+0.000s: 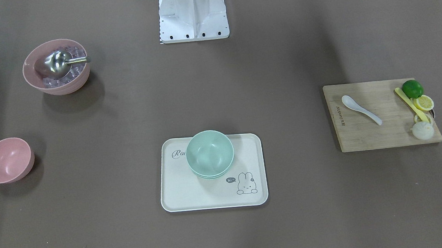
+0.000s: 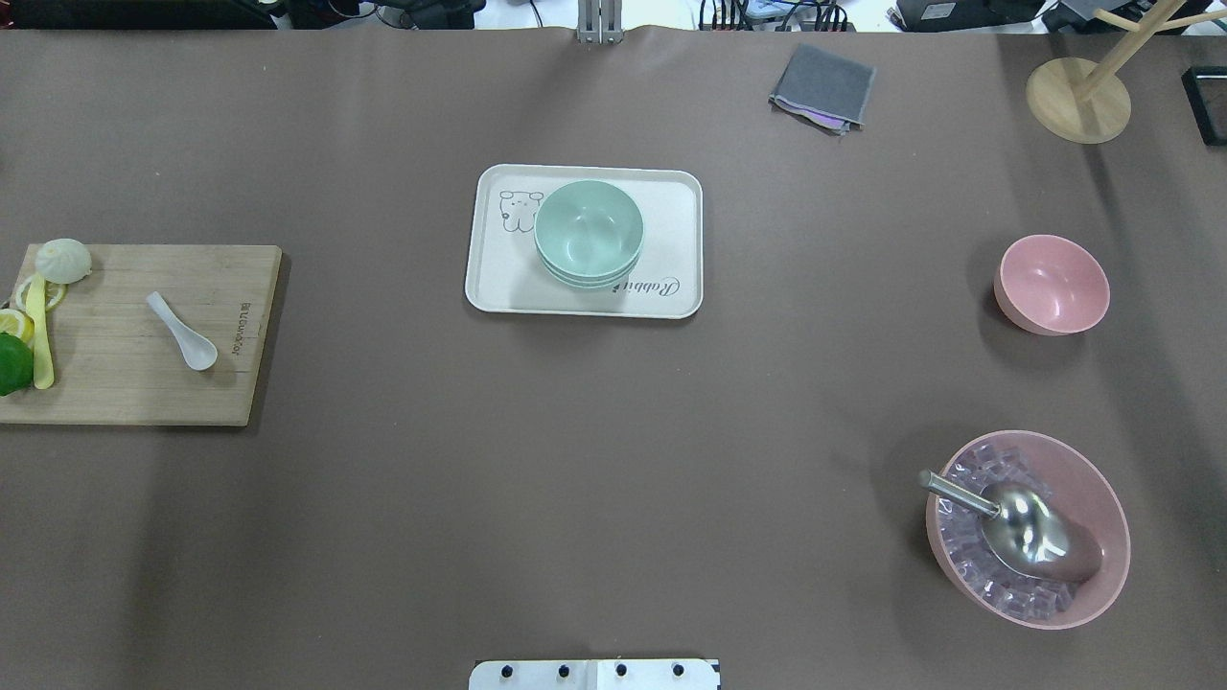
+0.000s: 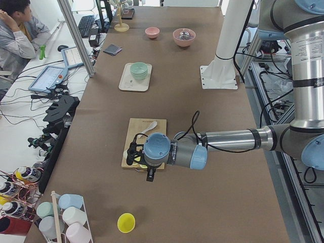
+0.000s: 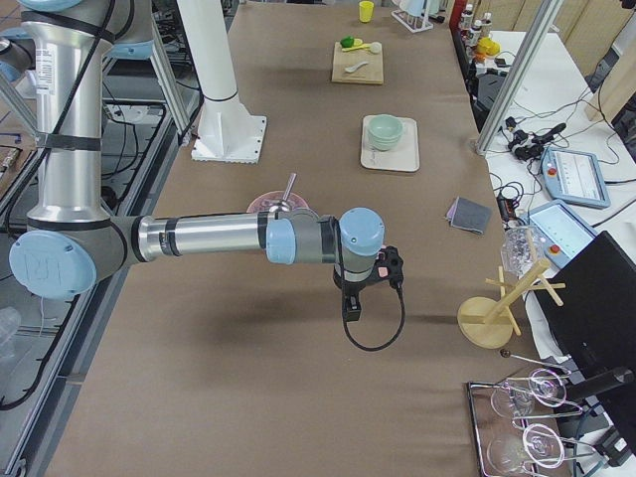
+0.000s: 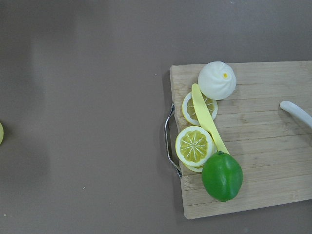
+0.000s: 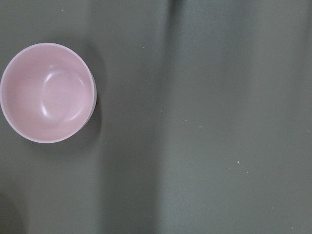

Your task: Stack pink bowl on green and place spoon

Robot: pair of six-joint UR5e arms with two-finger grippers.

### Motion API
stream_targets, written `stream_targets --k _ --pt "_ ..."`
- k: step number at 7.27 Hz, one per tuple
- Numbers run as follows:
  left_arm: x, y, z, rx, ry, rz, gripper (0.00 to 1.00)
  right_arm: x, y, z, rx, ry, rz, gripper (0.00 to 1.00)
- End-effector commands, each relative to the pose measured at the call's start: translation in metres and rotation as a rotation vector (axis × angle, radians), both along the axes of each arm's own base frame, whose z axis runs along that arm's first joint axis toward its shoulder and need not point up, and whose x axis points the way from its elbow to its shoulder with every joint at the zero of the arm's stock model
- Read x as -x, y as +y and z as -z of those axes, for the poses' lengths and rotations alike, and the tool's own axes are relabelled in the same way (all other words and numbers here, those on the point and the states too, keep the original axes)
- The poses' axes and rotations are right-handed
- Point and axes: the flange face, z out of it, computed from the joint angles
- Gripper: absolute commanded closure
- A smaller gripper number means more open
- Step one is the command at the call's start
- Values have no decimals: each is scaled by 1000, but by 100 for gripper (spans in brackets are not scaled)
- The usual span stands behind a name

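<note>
Both hang staged by their own pickups: right gripper [image 4: 391,266] near the pink bowl [image 2: 1052,285], left gripper [image 3: 133,153] near the spoon [image 2: 182,332], clenched or released I cannot tell.

The spoon [image 5: 296,111] runs off the left wrist view at 3 o'clock, only one end showing. The lime [image 2: 10,364] is cut by the overhead view's edge at 9 o'clock. The left gripper [image 3: 133,154] and right gripper [image 4: 394,267] are too small to judge their jaws.

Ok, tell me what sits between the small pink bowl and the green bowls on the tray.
Nothing visible. Only bare table lies between the small pink bowl and the green bowls; the ice bowl sits aside, nearer the robot.
</note>
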Motion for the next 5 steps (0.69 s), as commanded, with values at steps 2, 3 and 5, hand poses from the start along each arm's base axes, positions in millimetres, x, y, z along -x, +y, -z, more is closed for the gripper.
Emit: stream_targets --k 2,3,5 --pt "-1 2 3 -45 0 1 1 5 -3 8 -9 -42 6 0" --pt "-2 -4 15 -55 3 7 2 10 -8 13 -14 -45 13 0" --pt "-30 -32 78 -3 45 59 4 32 -35 40 16 -42 -16 0"
